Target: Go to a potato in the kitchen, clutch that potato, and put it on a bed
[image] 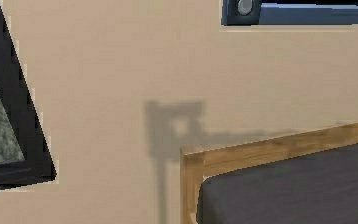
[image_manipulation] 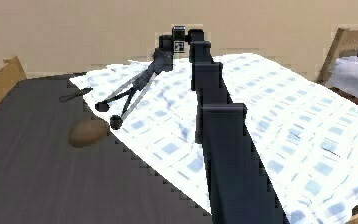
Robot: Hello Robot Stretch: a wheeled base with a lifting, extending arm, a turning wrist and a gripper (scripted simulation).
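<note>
Lying on the bed (image_manipulation: pixel 37 190), brown potato (image_manipulation: pixel 84 135) near the jaws; they hold nothing.

Arm (image_manipulation: pixel 227 140) stretched well out, a dark bar climbing from the arm side view's bottom edge. At its far end the end effector (image_manipulation: pixel 109 110) points down-left, thin fingers (image_manipulation: pixel 137 88) slanting low. It holds nothing.

Wooden bed (image: pixel 267 148) against beige wall (image: pixel 117 60)
</note>
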